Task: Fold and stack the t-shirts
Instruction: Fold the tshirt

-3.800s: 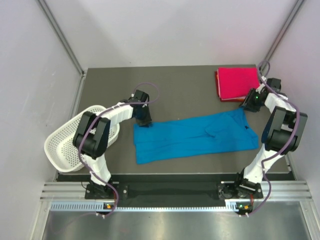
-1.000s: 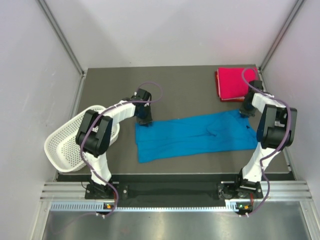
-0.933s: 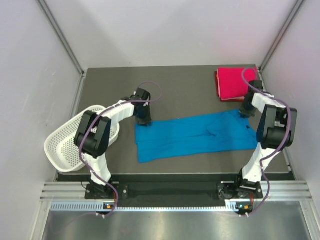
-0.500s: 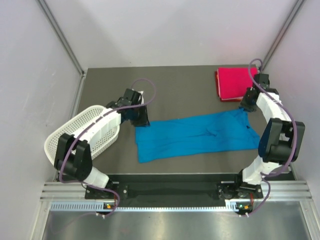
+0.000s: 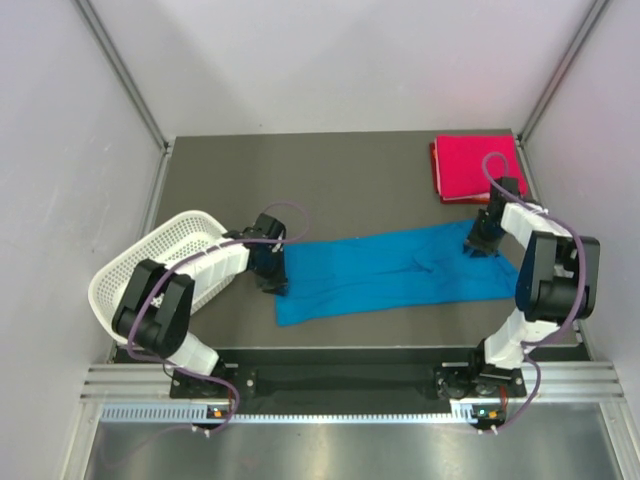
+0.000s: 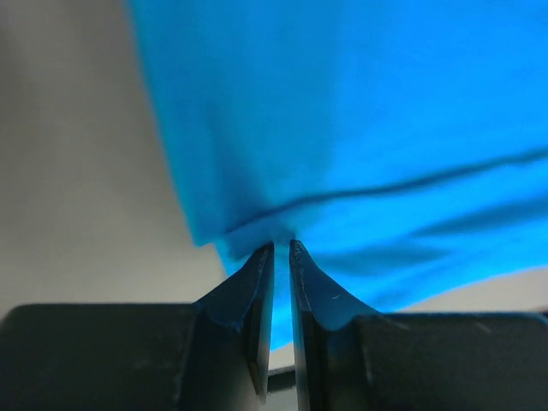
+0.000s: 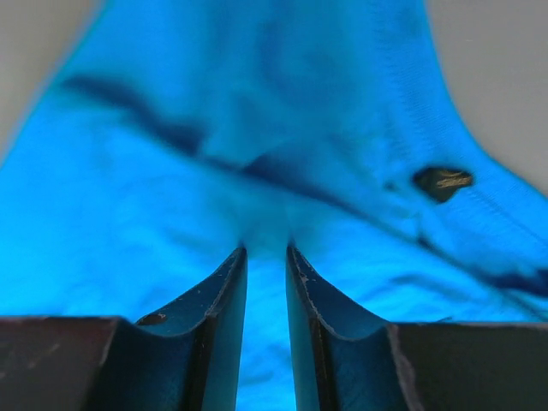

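The bright blue t-shirt point(image 5: 390, 272) lies stretched left to right across the middle of the dark table. My left gripper point(image 5: 272, 272) is at its left end, and in the left wrist view it point(image 6: 281, 245) is shut but empty, just over the shirt's edge. My right gripper point(image 5: 481, 238) is at the shirt's far right edge, and in the right wrist view it point(image 7: 265, 248) is slightly open over the blue cloth point(image 7: 257, 128). The pink-red t-shirt point(image 5: 474, 166) lies folded at the far right corner.
A white mesh basket point(image 5: 150, 282) hangs over the table's left edge, next to my left arm. The bare dark table top point(image 5: 350, 185) stretches behind the blue shirt. Pale walls enclose the left, back and right sides.
Both grippers have moved toward the near side, neither holding the blue shirt. The shirt's far edge has stayed about where it was.
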`<move>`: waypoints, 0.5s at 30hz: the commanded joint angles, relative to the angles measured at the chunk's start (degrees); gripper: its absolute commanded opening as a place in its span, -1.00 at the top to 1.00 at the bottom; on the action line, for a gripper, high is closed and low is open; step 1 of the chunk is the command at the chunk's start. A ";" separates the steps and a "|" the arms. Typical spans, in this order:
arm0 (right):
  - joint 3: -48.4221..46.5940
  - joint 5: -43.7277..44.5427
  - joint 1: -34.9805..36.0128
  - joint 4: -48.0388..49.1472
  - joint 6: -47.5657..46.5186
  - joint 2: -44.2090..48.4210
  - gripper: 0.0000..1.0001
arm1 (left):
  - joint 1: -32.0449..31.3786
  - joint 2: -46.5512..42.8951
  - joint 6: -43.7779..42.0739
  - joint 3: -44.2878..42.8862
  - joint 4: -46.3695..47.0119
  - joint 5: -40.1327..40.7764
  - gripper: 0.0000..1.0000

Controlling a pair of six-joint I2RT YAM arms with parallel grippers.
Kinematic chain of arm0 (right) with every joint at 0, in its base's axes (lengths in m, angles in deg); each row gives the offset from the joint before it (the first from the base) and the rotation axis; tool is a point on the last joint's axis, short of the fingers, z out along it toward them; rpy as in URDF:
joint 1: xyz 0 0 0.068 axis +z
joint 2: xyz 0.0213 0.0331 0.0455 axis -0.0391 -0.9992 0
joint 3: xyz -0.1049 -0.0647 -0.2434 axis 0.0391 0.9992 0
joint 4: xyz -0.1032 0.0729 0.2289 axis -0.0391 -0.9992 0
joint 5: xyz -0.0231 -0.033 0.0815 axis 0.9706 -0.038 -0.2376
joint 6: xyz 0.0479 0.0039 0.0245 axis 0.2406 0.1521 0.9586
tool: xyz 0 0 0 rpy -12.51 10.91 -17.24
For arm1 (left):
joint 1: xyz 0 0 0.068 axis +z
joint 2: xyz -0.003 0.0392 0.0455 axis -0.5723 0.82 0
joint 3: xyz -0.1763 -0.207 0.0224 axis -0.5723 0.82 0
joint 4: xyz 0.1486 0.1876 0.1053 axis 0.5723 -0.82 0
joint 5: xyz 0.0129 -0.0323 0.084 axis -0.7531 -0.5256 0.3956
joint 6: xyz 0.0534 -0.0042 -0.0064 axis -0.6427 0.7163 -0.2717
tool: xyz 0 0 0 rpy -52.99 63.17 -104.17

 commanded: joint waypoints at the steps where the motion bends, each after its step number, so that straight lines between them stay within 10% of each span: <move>1: 0.50 4.36 -1.33 2.37 -0.62 -1.99 0.49 | -0.06 -0.33 2.33 0.52 -2.62 12.83 0.65; 15: 1.38 2.09 -0.72 1.49 -1.32 7.84 0.41 | -1.55 -8.06 1.89 -3.77 -7.54 8.65 0.31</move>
